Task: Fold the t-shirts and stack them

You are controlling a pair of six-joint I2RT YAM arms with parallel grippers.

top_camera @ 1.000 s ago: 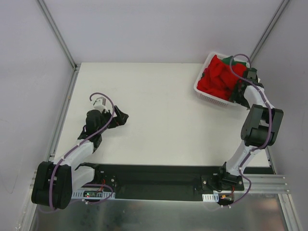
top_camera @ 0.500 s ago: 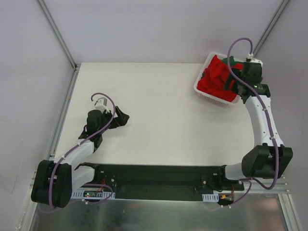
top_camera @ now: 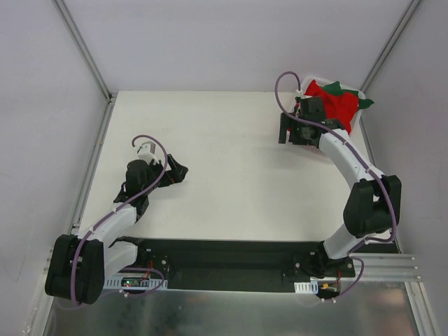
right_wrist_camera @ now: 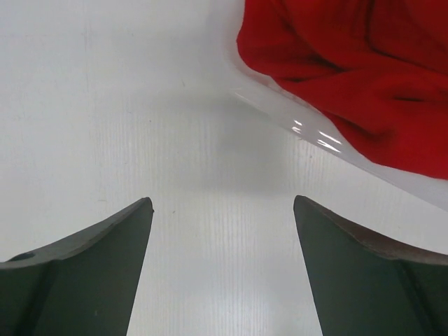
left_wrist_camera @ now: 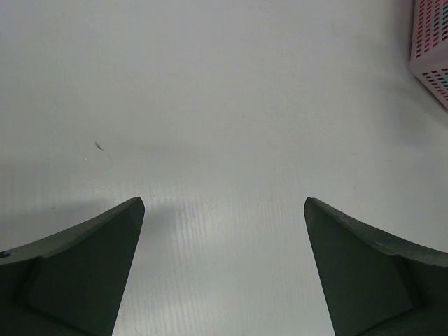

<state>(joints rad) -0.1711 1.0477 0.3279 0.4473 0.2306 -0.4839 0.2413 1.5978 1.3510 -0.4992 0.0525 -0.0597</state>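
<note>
The red t-shirt (top_camera: 337,105) lies bunched in the white slotted basket (top_camera: 358,120) at the back right. Bits of the dark green t-shirt (top_camera: 366,103) stick out at its far and right edges. The magenta-pink shirt is hidden. My right gripper (top_camera: 290,132) is open and empty, over bare table just left of the basket. In the right wrist view the red cloth (right_wrist_camera: 350,63) and the basket rim (right_wrist_camera: 308,130) lie beyond the open gripper (right_wrist_camera: 222,203). My left gripper (top_camera: 178,170) is open and empty over the table at the left; its wrist view (left_wrist_camera: 224,203) shows only table below it.
The basket's slotted corner (left_wrist_camera: 430,42) shows at the far right of the left wrist view. Grey walls with metal rails (top_camera: 94,150) close in the white table (top_camera: 224,175) on the left, back and right. The arm bases sit on a black plate (top_camera: 224,262) at the near edge.
My right gripper has swung from the basket's right side across it to the table at its left. The cloth pile in the basket has not visibly shifted. The left arm has not moved.
</note>
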